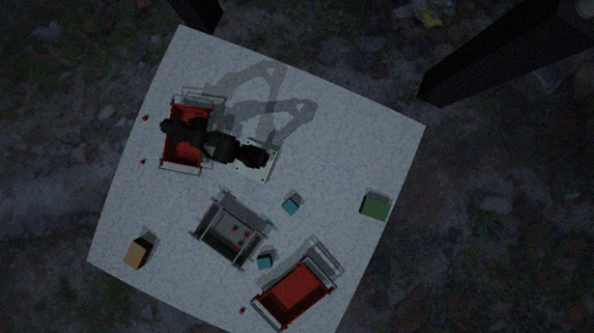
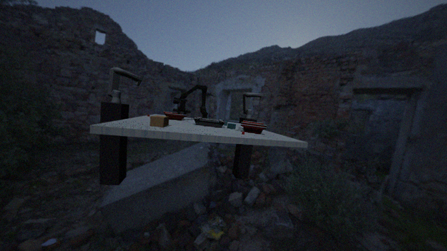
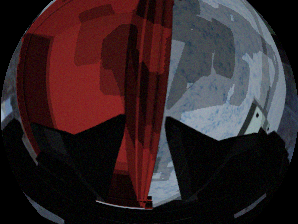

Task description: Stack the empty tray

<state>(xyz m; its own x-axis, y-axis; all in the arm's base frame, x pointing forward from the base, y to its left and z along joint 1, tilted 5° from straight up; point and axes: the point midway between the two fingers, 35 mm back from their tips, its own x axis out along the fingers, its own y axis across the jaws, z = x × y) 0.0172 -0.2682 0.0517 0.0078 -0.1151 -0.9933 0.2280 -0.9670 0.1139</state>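
Observation:
The grey tray [image 1: 224,249] [image 2: 208,124] holds several small red blocks [image 1: 232,226]. Its two wire bars appear to lie across its top, near the ends. An empty red tray [image 1: 191,153] [image 2: 174,116] [image 3: 80,75] stands at the upper left in the top view, its bars out over its ends. My gripper [image 3: 145,120] is partly open, one finger on each side of this tray's long wall nearest the arm base. Contact with the wall cannot be told. In the top view the arm hides the fingers. A second empty red tray [image 1: 296,285] [image 2: 254,129] stands at the lower right, bars also out.
Two teal blocks [image 1: 290,206] [image 1: 264,261] stand near the grey tray. A green block [image 1: 375,209] is near the right table edge, an orange block [image 1: 136,253] [image 2: 158,121] at the lower left. Loose red cubes [image 1: 144,117] [image 1: 142,161] [image 1: 242,310] lie on the table.

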